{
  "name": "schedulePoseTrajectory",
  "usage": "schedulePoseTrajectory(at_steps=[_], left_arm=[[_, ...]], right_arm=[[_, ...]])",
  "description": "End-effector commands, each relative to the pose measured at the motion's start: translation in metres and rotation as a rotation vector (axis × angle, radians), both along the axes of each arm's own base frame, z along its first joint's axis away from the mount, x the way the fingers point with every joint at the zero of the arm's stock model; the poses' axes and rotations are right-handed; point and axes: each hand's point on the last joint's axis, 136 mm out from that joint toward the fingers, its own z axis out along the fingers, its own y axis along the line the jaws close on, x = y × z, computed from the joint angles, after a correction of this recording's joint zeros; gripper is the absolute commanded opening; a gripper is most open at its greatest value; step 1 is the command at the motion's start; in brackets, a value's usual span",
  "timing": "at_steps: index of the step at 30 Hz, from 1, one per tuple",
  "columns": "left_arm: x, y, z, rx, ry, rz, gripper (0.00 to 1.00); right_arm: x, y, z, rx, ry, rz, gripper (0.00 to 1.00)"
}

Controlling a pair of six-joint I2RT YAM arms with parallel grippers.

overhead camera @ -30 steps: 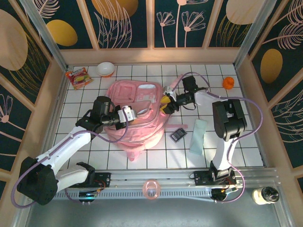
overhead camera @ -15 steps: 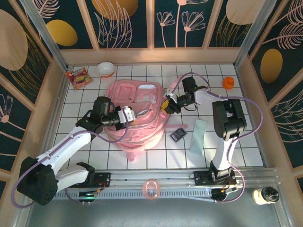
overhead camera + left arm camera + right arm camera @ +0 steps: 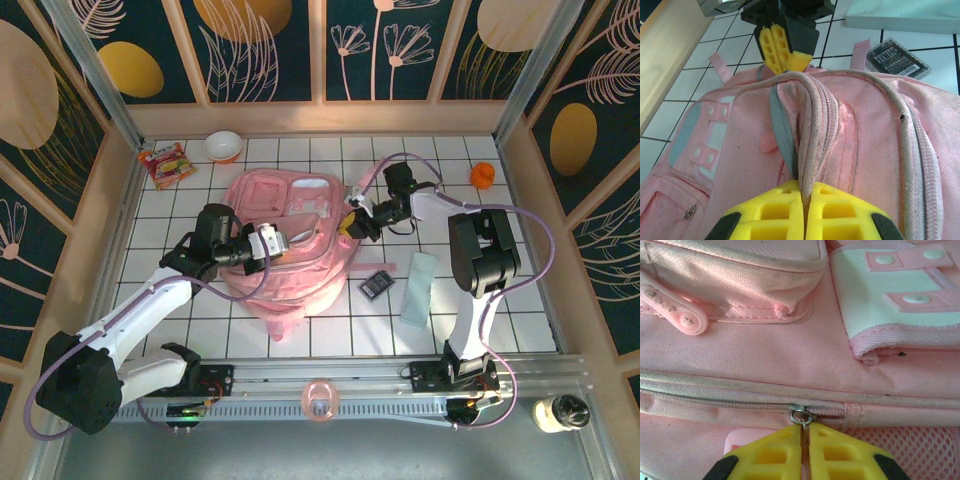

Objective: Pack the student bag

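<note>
The right gripper is pinching the zipper pull of the student bag, which is lying mid-table. The left gripper is clamping a fold of its fabric. A black case and pale box are lying beside it; the case's print is possibly text, unreadable.

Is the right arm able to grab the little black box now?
Probably not yet: the right tool is shut on the zipper pull of the bag. Nothing covers the black box nearby.

On the table lies the student bag, box and case right of it.
</note>
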Motion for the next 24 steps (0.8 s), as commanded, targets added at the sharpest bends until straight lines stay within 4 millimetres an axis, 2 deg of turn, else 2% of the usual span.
schedulePoseTrajectory(at_steps=[1, 6, 13, 17, 19, 20, 22, 24], left_arm=[[0.011, -0.007, 0.031, -0.069, -0.116, -0.008, 0.00], [0.018, -0.001, 0.030, -0.042, -0.140, 0.039, 0.00], [0.020, 0.001, 0.031, -0.039, -0.141, 0.053, 0.00], [0.020, -0.001, 0.034, -0.059, -0.139, 0.049, 0.00], [0.017, -0.003, 0.036, -0.073, -0.139, 0.031, 0.00], [0.014, -0.005, 0.036, -0.080, -0.138, 0.020, 0.00], [0.010, -0.006, 0.038, -0.093, -0.140, 0.000, 0.00], [0.007, -0.007, 0.039, -0.101, -0.142, -0.012, 0.00]], right_arm=[[-0.009, 0.002, 0.028, 0.027, -0.021, -0.002, 0.00], [-0.022, -0.001, 0.052, 0.047, -0.030, -0.014, 0.00], [-0.035, 0.002, 0.073, 0.069, 0.039, -0.027, 0.00], [-0.045, 0.004, 0.072, 0.054, 0.072, -0.028, 0.00], [-0.038, -0.001, 0.062, 0.022, 0.055, -0.075, 0.00], [-0.032, -0.006, 0.058, 0.013, 0.040, -0.111, 0.06], [-0.020, -0.015, 0.053, 0.026, 0.011, -0.154, 0.24], [-0.007, -0.023, 0.047, 0.034, -0.020, -0.187, 0.34]])
